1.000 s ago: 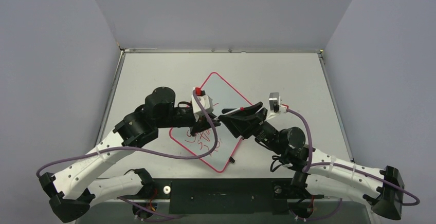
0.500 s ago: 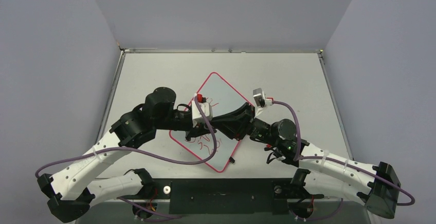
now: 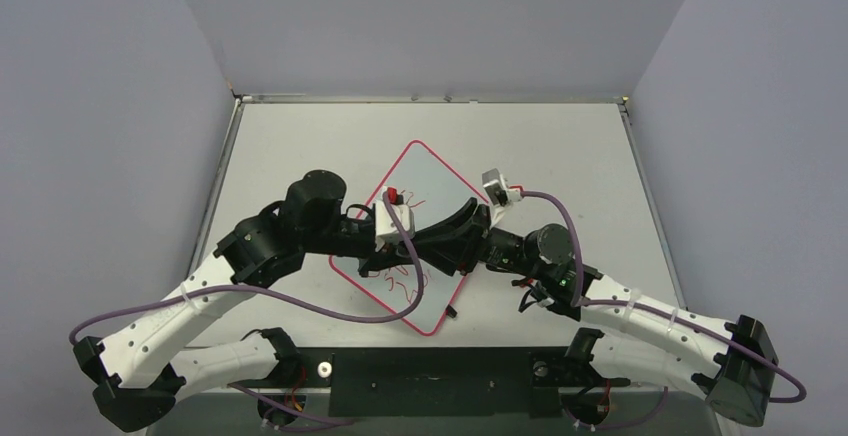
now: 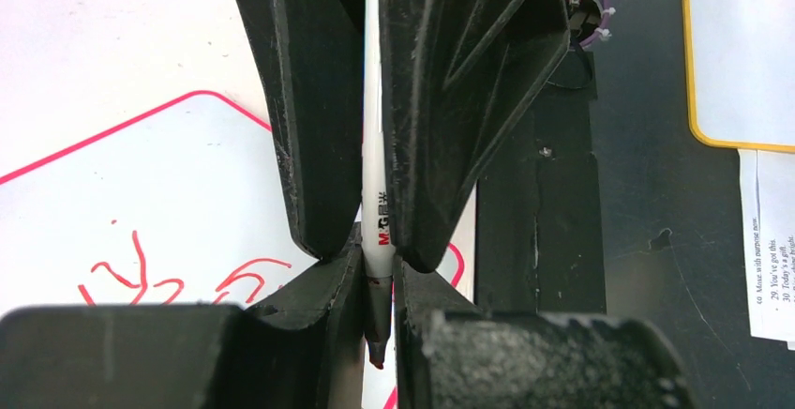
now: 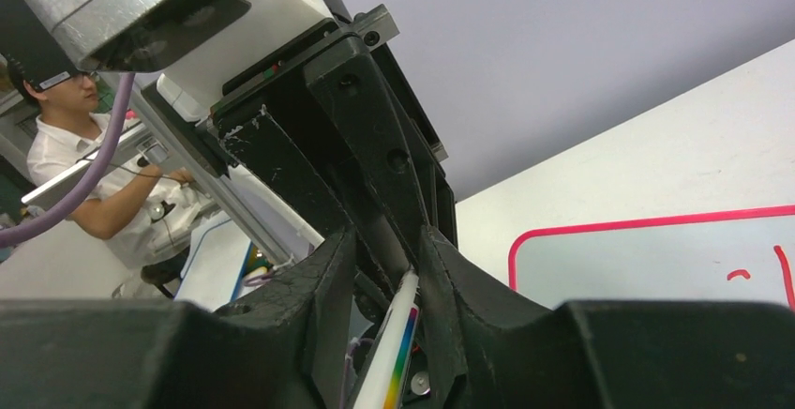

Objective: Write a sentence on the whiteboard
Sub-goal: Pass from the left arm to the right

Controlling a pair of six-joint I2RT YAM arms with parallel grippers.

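Desk [image 3: 300, 146]: pale grey and walled on three sides. It carries the whiteboard, and both arms reach over it from the near edge.
Left hand [image 3: 414, 255]: clenched on a white marker [image 4: 375, 193], its black fingers [image 4: 309, 146] pressed flat on either side of the barrel. It hovers over the middle of the board.
Marker: slanted between the two hands, with its dark tip pointing back between the left hand's fingers.
Whiteboard [image 3: 435, 181]: lies flat at the centre of the desk, turned like a diamond. It has a red-pink border and a small black clip [image 3: 452, 311] at its near right edge.
Sentence [image 3: 392, 278]: a few red strokes on the board's near left half, partly under the arms and too small to read. The left wrist view shows loose red marks [image 4: 141, 278].
Right hand [image 5: 384, 240]: meets the left hand fingertip to fingertip, its fingers [image 4: 323, 287] flanking the marker just above the tip. I cannot tell whether they pinch it or stand slightly off.
Off the desk: a yellow-edged board [image 4: 741, 53] and a printed sheet [image 4: 773, 249]. A person in a white shirt [image 5: 66, 160] sits in the background.
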